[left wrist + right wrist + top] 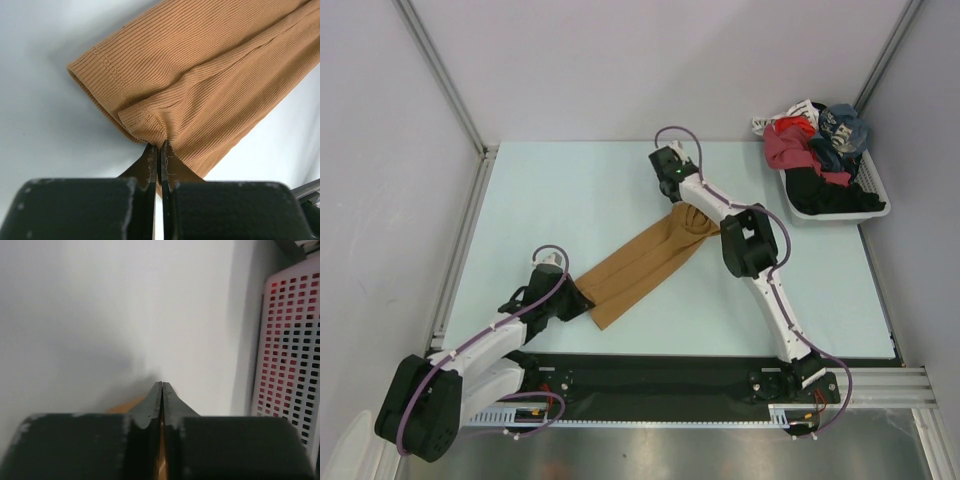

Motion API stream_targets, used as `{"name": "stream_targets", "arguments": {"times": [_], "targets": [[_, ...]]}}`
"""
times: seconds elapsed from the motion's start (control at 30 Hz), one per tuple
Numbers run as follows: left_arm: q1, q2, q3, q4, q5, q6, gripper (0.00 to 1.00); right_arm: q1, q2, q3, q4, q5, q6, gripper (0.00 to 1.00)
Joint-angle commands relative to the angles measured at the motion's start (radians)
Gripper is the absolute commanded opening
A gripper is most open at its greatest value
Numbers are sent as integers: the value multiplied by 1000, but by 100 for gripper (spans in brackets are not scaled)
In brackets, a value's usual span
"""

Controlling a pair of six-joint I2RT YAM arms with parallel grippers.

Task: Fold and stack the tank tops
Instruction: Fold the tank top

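A tan-brown tank top (640,265) is stretched in a long diagonal band across the pale table, between my two grippers. My left gripper (582,297) is at its lower left end. In the left wrist view that gripper (160,146) is shut on a pinch of the ribbed cloth (200,75) next to the stitched hem. My right gripper (678,195) is at the upper right end, where the cloth bunches under the arm. In the right wrist view its jaws (162,385) are pressed together, with tan cloth (127,405) showing between and beside them.
A white perforated basket (876,205) holding a heap of red, black and blue clothes stands at the table's back right, and its wall (287,365) is close on the right of my right gripper. Grey walls enclose the table on three sides.
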Motion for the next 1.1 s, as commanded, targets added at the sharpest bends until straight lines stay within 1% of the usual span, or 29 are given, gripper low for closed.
{"name": "stream_targets", "arguments": {"times": [0.0,0.07,0.17,0.23,0.27,0.3,0.37,0.4,0.47,0.5,0.53,0.57,0.6,0.63,0.67,0.7,0.73,0.8,0.83,0.87,0.9,1.0,1.03,1.07], "targets": [[-4,13,7,-57,-35,24,0,-39,15,109,-48,19,50,0],[-5,15,7,-53,-40,24,0,-59,6,112,-29,10,61,0],[-5,22,9,-47,-41,23,0,-82,-3,115,2,-21,85,6],[-5,31,9,-45,-40,23,0,-106,-2,127,2,-73,122,39],[-4,33,9,-45,-40,23,0,-115,-2,140,-4,-101,139,45],[-4,34,10,-43,-40,24,0,-123,-2,146,-13,-125,156,50],[-5,38,13,-54,-43,29,0,-141,-35,143,-44,-203,212,50],[-5,36,18,-62,-49,32,1,-143,-63,90,-36,-220,226,50],[-4,27,23,-88,-64,38,7,-146,-122,-12,34,-286,248,51],[-4,24,29,-97,-81,40,10,-148,-191,-105,59,-305,255,56],[-4,18,33,-124,-96,43,14,-149,-221,-139,91,-338,266,60],[-2,1,36,-141,-109,44,37,-151,-253,-167,97,-361,295,63],[-1,-7,50,-163,-112,40,63,-158,-302,-222,99,-383,312,71],[-1,-18,59,-228,-188,18,96,-161,-333,-248,106,-429,326,75],[4,-37,67,-249,-202,18,100,-163,-359,-279,111,-446,355,78],[7,-51,81,-260,-212,23,100,-163,-386,-311,117,-463,367,87],[12,-62,89,-289,-228,24,100,-161,-453,-381,137,-486,386,99],[31,-94,108,-298,-229,35,100,-158,-523,-457,166,-519,438,100],[38,-100,115,-306,-232,36,100,-155,-587,-503,206,-529,456,100],[50,-105,122,-304,-233,43,100,-154,-624,-587,228,-541,475,100],[55,-104,138,-301,-232,49,100,-152,-655,-631,255,-562,528,100],[67,-81,176,-275,-232,73,100,-157,-761,-783,284,-558,642,100],[68,-49,188,-258,-230,95,100,-160,-785,-819,303,-561,732,100],[70,-32,202,-249,-232,102,100,-158,-822,-896,317,-566,772,100]]}}
